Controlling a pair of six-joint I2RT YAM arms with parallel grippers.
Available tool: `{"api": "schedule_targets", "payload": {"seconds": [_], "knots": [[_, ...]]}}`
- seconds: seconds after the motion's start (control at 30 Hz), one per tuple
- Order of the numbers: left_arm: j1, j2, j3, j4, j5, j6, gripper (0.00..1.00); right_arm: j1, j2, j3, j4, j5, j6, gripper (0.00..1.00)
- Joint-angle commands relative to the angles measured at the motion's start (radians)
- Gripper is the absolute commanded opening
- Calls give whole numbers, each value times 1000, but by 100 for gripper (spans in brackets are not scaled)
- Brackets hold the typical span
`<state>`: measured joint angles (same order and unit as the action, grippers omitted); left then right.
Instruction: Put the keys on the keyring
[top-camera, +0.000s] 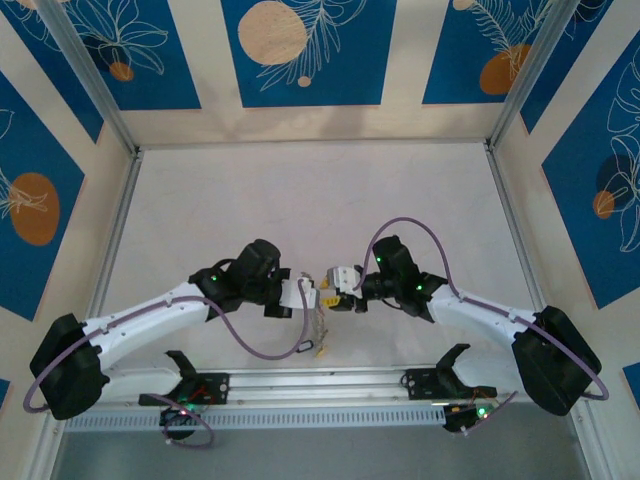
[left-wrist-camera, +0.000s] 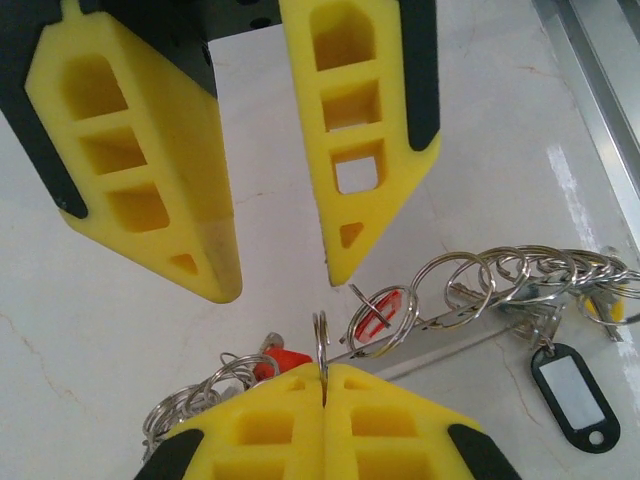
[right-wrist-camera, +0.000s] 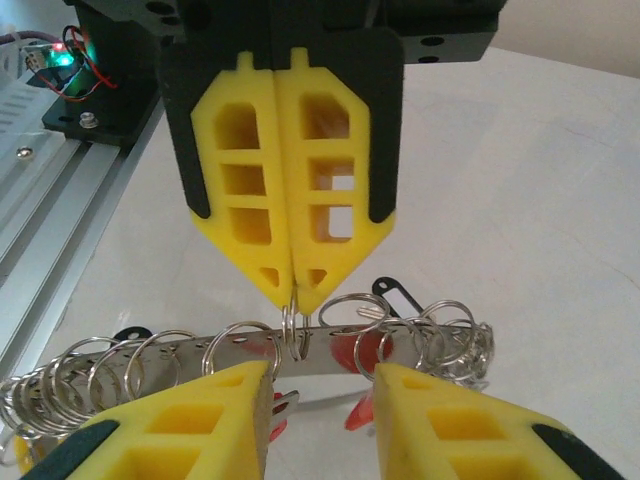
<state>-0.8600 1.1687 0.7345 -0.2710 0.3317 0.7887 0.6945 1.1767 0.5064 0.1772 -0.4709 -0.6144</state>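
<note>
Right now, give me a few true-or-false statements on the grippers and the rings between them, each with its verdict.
1. The left gripper is shut on a small silvery ring. True.
2. The right gripper is clamped tight with its fingers pressed together. False: its jaws stand apart.
3. A black tag with a pale window sits beside the chain of rings. True.
4. The two grippers are parked at opposite sides of the table. False: they face each other tip to tip, close together, near the middle of its near edge.
</note>
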Motion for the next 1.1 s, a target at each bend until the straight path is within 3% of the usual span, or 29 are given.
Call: {"api": "schedule_targets", "payload": {"seconds": [0.0,0.2,0.57,0.77,0.83,0.93,1.07], "knots": [[-10,2,49,-5,6,20,0,14,12,-2,-27,-20,-28,34],[-10,-1,60,-7,22,11,0,31,26,2,-30,-10,-31,26],[-13,30,75,-7,60,6,0,46,19,-12,37,32,-6,23],[-14,30,73,17,66,-10,0,56,23,-26,63,47,1,9],[-13,17,61,38,74,-27,0,59,21,-30,70,51,4,0],[-13,-26,31,33,88,-36,16,58,9,-55,116,53,25,0],[-12,-122,-83,107,11,-81,26,52,-25,-112,219,29,58,0]]}}
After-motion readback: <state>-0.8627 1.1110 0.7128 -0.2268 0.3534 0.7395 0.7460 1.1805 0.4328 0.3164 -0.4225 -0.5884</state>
